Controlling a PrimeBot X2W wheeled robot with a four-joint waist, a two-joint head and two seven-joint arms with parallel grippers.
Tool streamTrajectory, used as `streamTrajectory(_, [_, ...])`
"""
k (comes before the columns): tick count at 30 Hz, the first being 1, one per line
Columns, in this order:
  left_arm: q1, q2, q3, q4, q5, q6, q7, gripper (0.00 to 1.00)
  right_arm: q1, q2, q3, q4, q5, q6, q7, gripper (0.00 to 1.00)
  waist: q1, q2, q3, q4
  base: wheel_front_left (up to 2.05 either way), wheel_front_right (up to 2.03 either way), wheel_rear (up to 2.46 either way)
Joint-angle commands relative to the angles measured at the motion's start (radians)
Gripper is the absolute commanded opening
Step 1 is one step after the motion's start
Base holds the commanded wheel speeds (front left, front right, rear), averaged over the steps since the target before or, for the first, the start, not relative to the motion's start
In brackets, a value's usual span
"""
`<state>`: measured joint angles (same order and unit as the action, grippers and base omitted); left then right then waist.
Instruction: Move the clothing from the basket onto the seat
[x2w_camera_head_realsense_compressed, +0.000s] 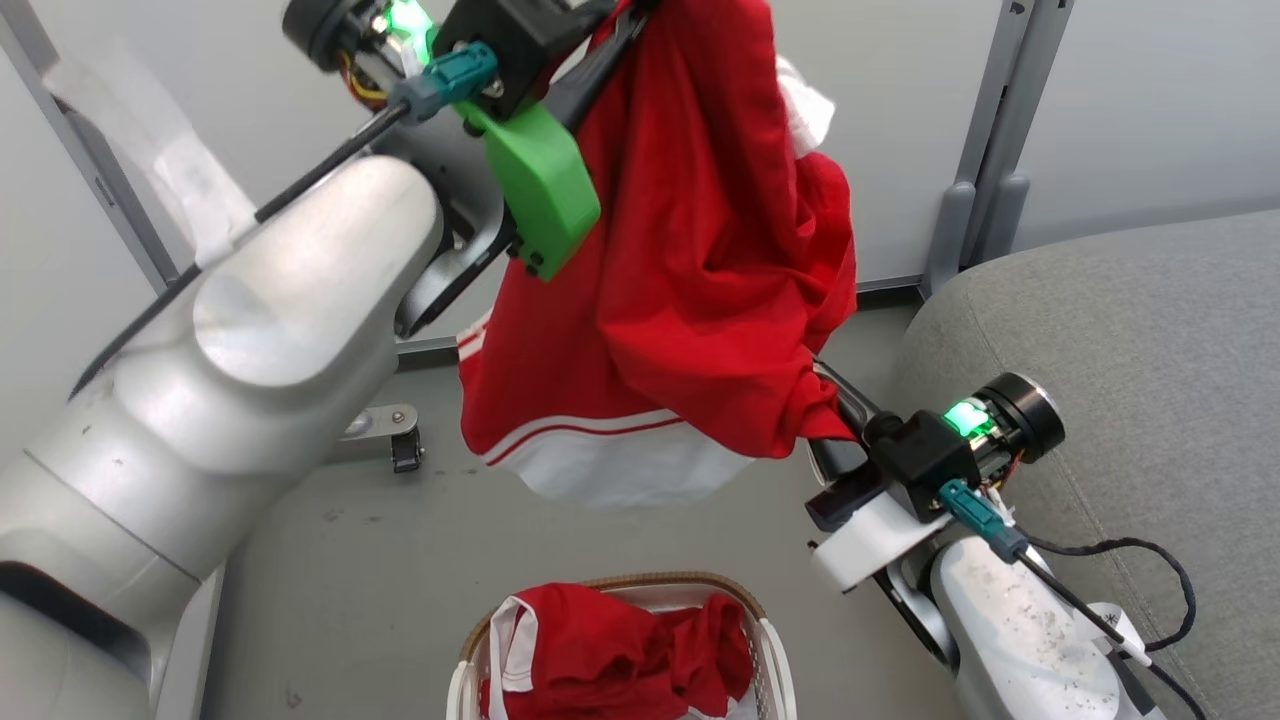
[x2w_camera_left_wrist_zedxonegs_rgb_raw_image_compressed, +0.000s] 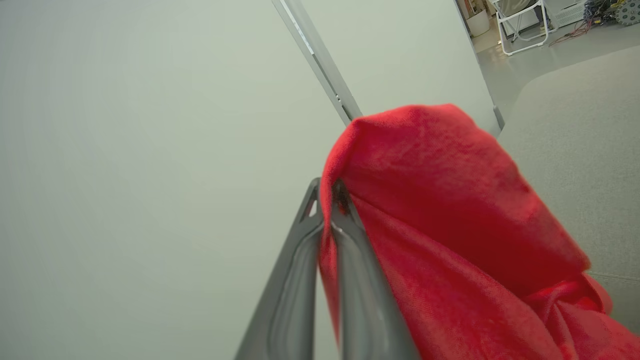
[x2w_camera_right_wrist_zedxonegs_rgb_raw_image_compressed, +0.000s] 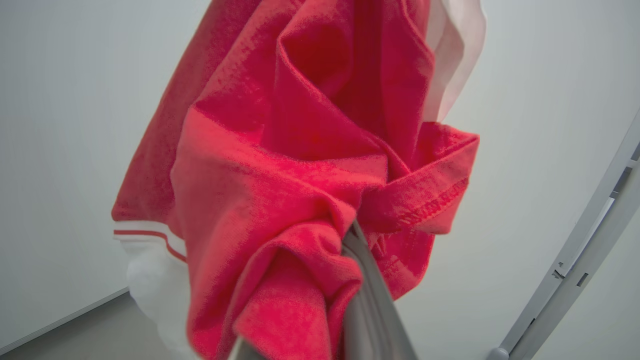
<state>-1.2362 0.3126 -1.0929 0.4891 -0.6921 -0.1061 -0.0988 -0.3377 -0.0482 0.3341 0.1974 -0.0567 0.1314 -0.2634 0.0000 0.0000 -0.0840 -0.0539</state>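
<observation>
A red garment (x2w_camera_head_realsense_compressed: 700, 280) with a white hem and thin red stripe hangs in the air from the centre of the head view up to 12 o'clock, stretched between two grips. The left gripper (x2w_camera_left_wrist_zedxonegs_rgb_raw_image_compressed: 327, 192), at 12 o'clock, has its fingers pressed together on the top fold of the cloth. The right gripper (x2w_camera_right_wrist_zedxonegs_rgb_raw_image_compressed: 354, 232), at 4 o'clock of the garment, is clamped tight on a bunched lower corner. Other red clothing (x2w_camera_head_realsense_compressed: 610, 645) lies crumpled in the basket (x2w_camera_head_realsense_compressed: 775, 660) on the grey floor (x2w_camera_head_realsense_compressed: 350, 560) at 6 o'clock, directly below. The seat (x2w_camera_head_realsense_compressed: 1130, 340) fills the 3 o'clock side, just beside the right arm.
</observation>
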Motion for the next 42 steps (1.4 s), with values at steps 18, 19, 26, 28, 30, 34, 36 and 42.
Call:
streamTrajectory(18, [0.537,0.015,0.063,-0.012,-0.144,0.078,-0.166,1.00,-0.089,-0.004,-0.146,-0.027,-0.062,-0.001,-0.002,0.00,0.0000,0.0000,0.014,-0.012,0.00,0.00,0.00])
streamTrajectory(19, [0.571,0.011,0.078,-0.021,-0.142,0.081,-0.167,1.00,-0.088,-0.004,-0.154,-0.027,-0.069,-0.001,-0.002,0.00,0.0000,0.0000,0.014,-0.013,0.00,0.00,0.00])
streamTrajectory(26, [0.726,0.000,0.175,-0.101,-0.063,0.090,-0.167,1.00,-0.070,-0.004,-0.200,-0.016,-0.098,-0.001,-0.002,0.00,0.0000,0.0000,0.019,-0.020,0.00,0.00,0.00])
streamTrajectory(28, [0.760,-0.005,0.193,-0.114,-0.043,0.092,-0.167,1.00,-0.064,-0.004,-0.211,-0.010,-0.104,-0.001,-0.002,0.00,0.0000,0.0000,0.020,-0.023,0.00,0.00,0.00])
streamTrajectory(30, [0.791,-0.011,0.213,-0.123,-0.016,0.093,-0.167,1.00,-0.061,-0.004,-0.221,-0.002,-0.108,-0.001,-0.002,0.00,0.0000,0.0000,0.021,-0.026,0.00,0.00,0.00])
streamTrajectory(34, [0.842,-0.031,0.251,-0.140,0.024,0.095,-0.167,1.00,-0.063,-0.004,-0.239,0.020,-0.114,-0.001,-0.002,0.00,0.0000,0.0000,0.026,-0.035,0.00,0.00,0.00])
streamTrajectory(36, [0.862,-0.040,0.272,-0.148,0.045,0.094,-0.167,1.00,-0.073,-0.004,-0.242,0.030,-0.120,-0.001,-0.002,0.00,0.0000,0.0000,0.030,-0.047,0.00,0.00,0.00])
streamTrajectory(42, [0.909,-0.074,0.321,-0.172,0.108,0.083,-0.167,1.00,-0.111,-0.005,-0.253,0.059,-0.144,-0.001,-0.002,0.00,0.0000,0.0000,0.049,-0.127,0.00,0.00,0.00])
